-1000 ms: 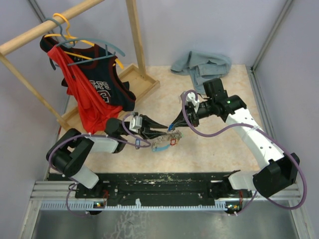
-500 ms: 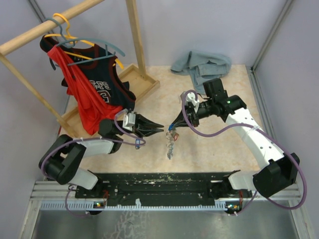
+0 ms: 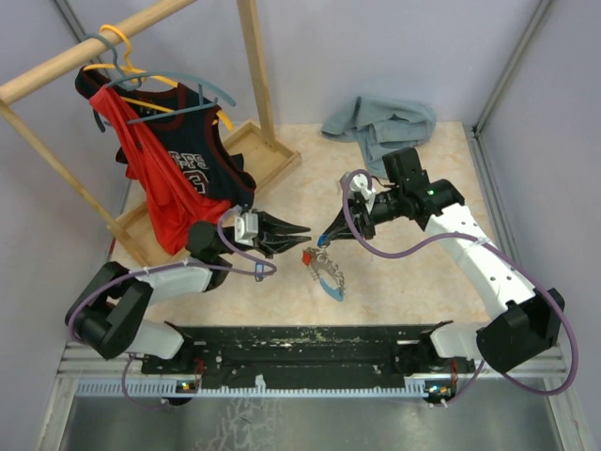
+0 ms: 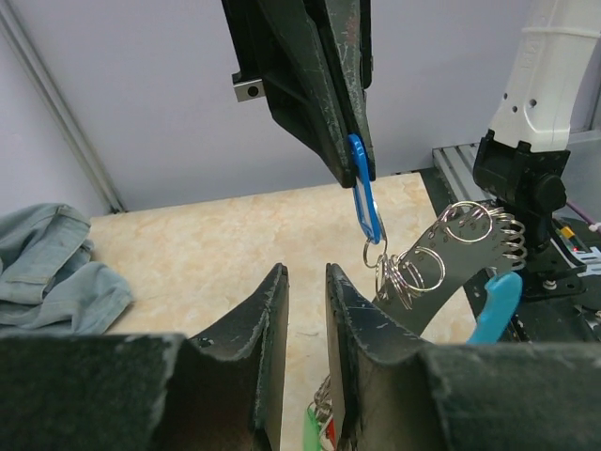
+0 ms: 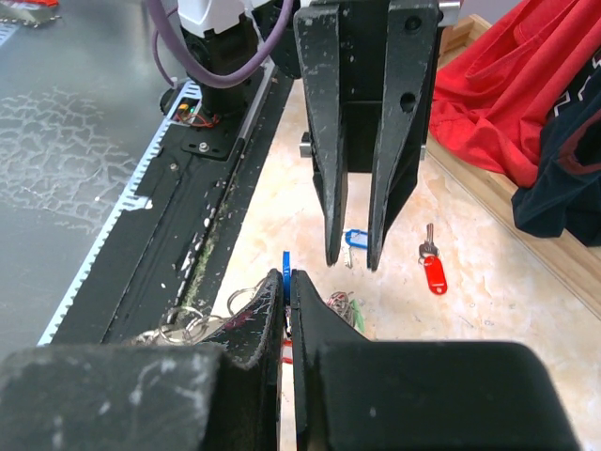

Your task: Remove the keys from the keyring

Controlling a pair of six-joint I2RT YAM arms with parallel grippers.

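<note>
Right gripper (image 3: 323,241) clamped shut on blue tag (image 4: 364,197). The keyring (image 4: 413,272) with keys (image 3: 327,275) dangles at its 6 o'clock over the counter (image 3: 394,282). Left gripper (image 3: 303,229) slightly parted, empty, just beside at 9 o'clock. Counter bare toward 12; rack base (image 3: 263,150) toward 10.

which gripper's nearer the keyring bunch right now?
Right. The right gripper is shut on the blue tag of the keyring bunch; the left gripper faces it, jaws open, not touching.
</note>
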